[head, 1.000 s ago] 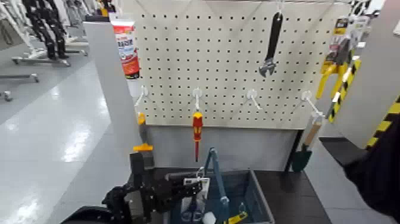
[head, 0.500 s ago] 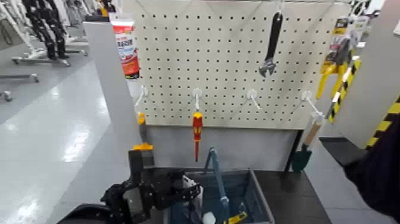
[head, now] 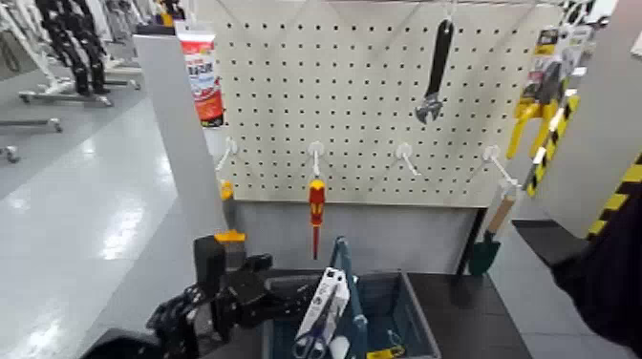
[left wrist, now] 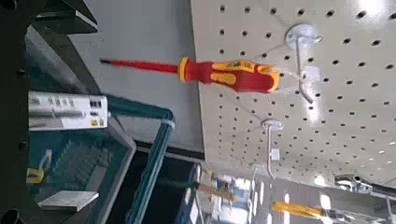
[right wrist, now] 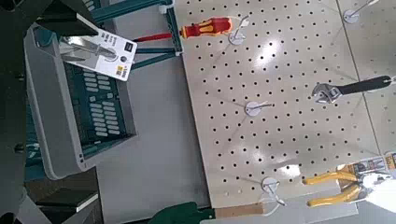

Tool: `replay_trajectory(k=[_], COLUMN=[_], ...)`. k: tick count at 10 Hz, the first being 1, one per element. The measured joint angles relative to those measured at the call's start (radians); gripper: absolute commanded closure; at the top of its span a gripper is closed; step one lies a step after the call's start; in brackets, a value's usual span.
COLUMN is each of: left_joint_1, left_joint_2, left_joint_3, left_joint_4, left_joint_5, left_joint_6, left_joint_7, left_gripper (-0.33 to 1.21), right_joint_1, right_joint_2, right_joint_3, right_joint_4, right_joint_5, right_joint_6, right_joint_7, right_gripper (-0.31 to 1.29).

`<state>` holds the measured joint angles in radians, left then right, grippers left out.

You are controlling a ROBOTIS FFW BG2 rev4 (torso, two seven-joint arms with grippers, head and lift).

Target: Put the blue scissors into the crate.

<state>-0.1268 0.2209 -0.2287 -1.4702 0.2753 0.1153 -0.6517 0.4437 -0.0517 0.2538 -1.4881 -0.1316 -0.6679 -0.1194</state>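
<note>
The dark bench (head: 468, 310) carries the grey-blue crate (head: 423, 325), in front of a pegboard (head: 325, 95). The blue scissors (head: 312, 339) on their white card are in the crate, tilted, beside its arched handle (head: 352, 296). The left pincer (head: 304, 294) is over the crate, near the card, and stands wide. The right pincer (right wrist: 79, 110) is also wide, facing the crate. Above it hangs a red-and-yellow screwdriver (head: 316, 218). The room has a shiny grey floor (head: 115, 200), with wheeled stands (head: 81, 81) at the far left and yellow-black stripes (head: 611, 205) at the right.
</note>
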Motion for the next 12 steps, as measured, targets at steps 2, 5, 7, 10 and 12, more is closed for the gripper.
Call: replay_trajectory(k=[2,5,7,10,12], left_joint_1=[0.131,0.275,0.331,0.389,0.401], left_joint_2=[-0.010,-0.064,-0.082,-0.106,-0.103], left_joint_3=[0.040,0.105,0.128,0.148,0.148], left_joint_4=[-0.065,-0.088,-0.086,-0.083,-0.084], left_joint_5=[-0.028,-0.081,-0.115,-0.132,-0.120], left_joint_6=[-0.105,-0.224,-0.265,-0.313,-0.310], left_joint_7=[0.169,0.256,0.262,0.286,0.283], left_gripper=[0.07,0.09,0.11,0.11,0.11], right_joint_1=[0.007,0.028,0.032,0.044,0.047], right_joint_2=[0.000,-0.002,-0.003,-0.004,-0.005], right_joint_3=[-0.006,-0.021,-0.024,-0.029,-0.031], right_joint_4=[-0.011,-0.053,-0.062,-0.079,-0.080], right_joint_5=[0.008,0.030,0.040,0.043,0.049], right_joint_6=[0.012,0.072,0.084,0.106,0.100], right_joint_7=[-0.002,-0.007,-0.014,-0.021,-0.031], right_gripper=[0.07,0.07,0.06,0.06,0.08])
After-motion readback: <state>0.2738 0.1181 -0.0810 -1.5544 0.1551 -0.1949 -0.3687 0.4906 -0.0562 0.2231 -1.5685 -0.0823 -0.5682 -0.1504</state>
